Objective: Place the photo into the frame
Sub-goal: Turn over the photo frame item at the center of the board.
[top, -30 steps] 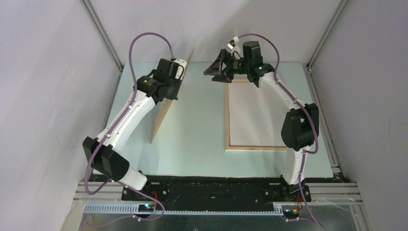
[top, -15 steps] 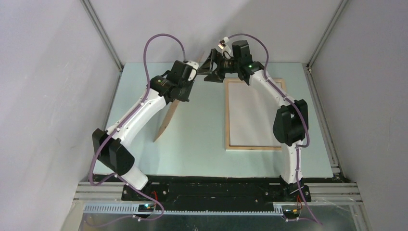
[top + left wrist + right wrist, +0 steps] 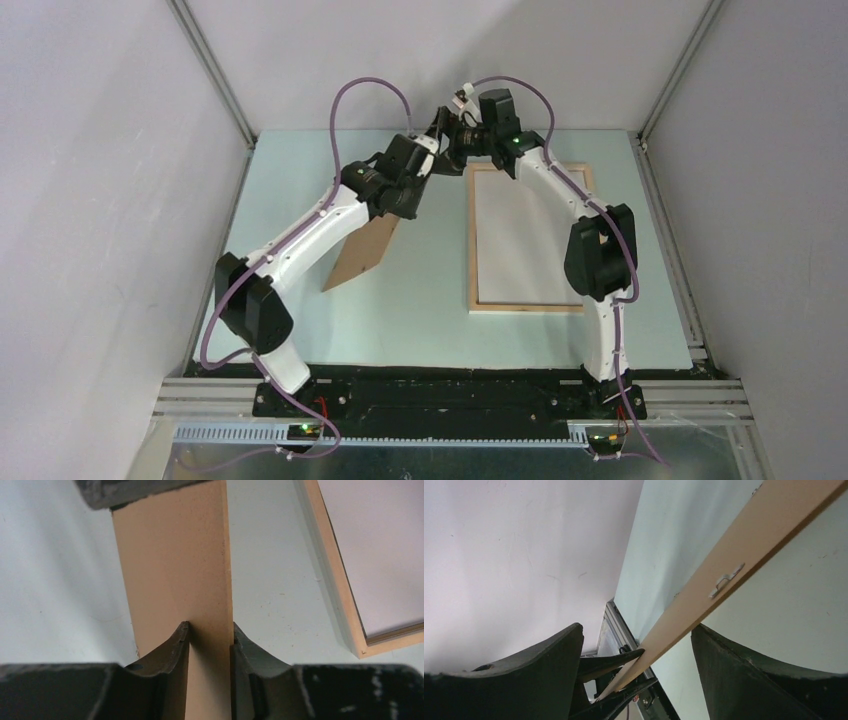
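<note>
**A:** Which way does the frame lie from the claws?

**B:** The frame lies flat on the counter. Its long axis runs from the arms' bases toward the far wall. Both claws hang in the air just off the frame's far left corner, so nearly all of it stretches away from them, to the right and back toward the bases.

**A:** And the photo?

**B:** I see no printed picture anywhere. The frame's opening shows only a pale sheet. I cannot tell whether that is the photo face down or just the pane.

**A:** So what sits between the claws?

**B:** A plain brown board, left of the frame and apart from it. It is tilted, with its high end by the frame's far left corner. Its low end is down near the counter, farther to the frame's left.

**A:** How do the claws stand?

**B:** The left claw has the board's end between its 2 fingers, but I cannot tell whether it clenches or has gone slack. The right claw gapes wide and astride the board's edge, grasping nothing.

**A:** Which arm is nearer the frame?

**B:** The right one, which reaches out above it. The left arm stays off the frame's left side. In my judgement the coming move depends on that gap, with the board going down clear of the frame's left rail.
</note>
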Action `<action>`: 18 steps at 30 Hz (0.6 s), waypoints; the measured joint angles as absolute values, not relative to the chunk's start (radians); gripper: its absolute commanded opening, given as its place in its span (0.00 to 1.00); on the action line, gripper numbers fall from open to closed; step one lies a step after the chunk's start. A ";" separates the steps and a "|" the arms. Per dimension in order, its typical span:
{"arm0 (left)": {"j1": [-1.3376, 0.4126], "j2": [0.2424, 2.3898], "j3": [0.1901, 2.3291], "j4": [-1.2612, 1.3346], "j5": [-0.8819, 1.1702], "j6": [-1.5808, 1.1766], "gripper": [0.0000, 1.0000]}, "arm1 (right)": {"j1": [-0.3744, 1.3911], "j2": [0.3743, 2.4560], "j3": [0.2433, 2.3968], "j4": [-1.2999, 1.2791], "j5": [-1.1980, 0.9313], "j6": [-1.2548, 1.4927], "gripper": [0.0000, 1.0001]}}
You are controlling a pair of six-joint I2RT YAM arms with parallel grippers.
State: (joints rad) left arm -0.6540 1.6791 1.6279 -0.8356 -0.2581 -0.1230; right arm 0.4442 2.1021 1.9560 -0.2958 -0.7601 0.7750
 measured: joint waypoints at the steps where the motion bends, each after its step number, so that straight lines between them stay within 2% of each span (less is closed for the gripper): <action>1: -0.658 1.684 1.630 -0.836 -0.258 -0.125 0.34 | 0.444 2.102 1.953 -0.295 -0.759 0.775 0.81; 11: -0.673 1.711 1.644 -0.832 -0.226 -0.150 0.45 | 0.451 2.141 1.920 -0.293 -0.754 0.779 0.67; 18: -0.682 1.721 1.644 -0.831 -0.152 -0.167 0.56 | 0.450 2.164 1.913 -0.297 -0.741 0.774 0.44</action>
State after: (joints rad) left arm -0.6819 1.7206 1.6440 -0.8307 -0.1520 -0.1665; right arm 0.4503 2.1639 1.9125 -0.2966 -0.7414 0.7742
